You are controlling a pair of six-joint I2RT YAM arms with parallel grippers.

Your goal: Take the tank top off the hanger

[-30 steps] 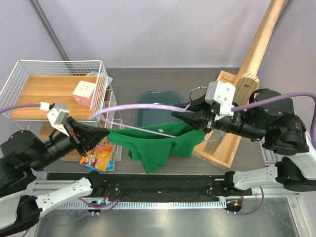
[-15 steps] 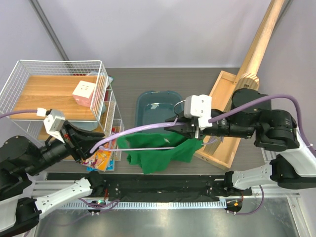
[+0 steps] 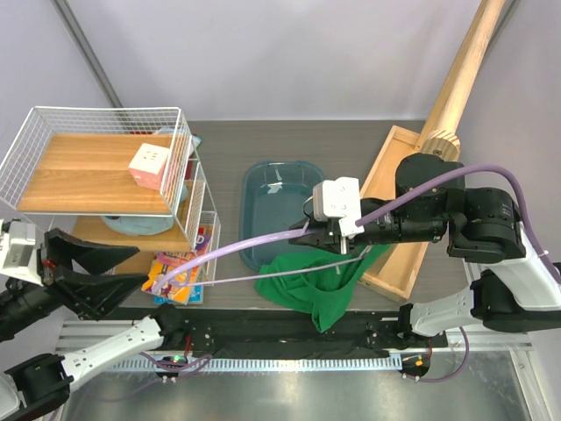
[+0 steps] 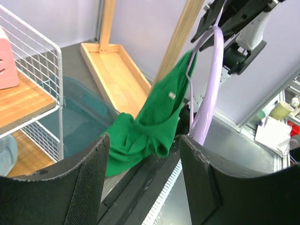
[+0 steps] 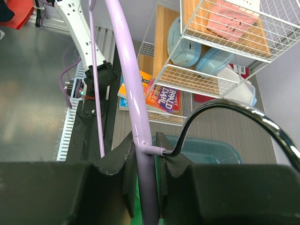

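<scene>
The lilac hanger (image 3: pixel 230 247) is held level above the table's front. My right gripper (image 3: pixel 308 237) is shut on it at the neck, beside the metal hook (image 5: pixel 225 110). In the right wrist view the jaws (image 5: pixel 146 143) pinch the lilac bar (image 5: pixel 125 70). The green tank top (image 3: pixel 317 285) droops from the hanger's right part, and its lower folds rest by the front rail. The hanger's long left arm is bare. My left gripper (image 3: pixel 136 267) is open at the far left, apart from the cloth. In its own view the tank top (image 4: pixel 154 117) hangs beyond the empty left gripper (image 4: pixel 145 140).
A white wire shelf rack (image 3: pixel 180 132) with a pink box (image 3: pixel 149 165) stands at the left, with books (image 3: pixel 180 274) below it. A teal tub (image 3: pixel 280 197) sits mid-table. A wooden tray with a tall post (image 3: pixel 399 193) stands to the right.
My left gripper let go of the tank top, opened and drew back to the left. The top slid off the hanger's left arm and sagged right. My right gripper carried the hanger leftward.
</scene>
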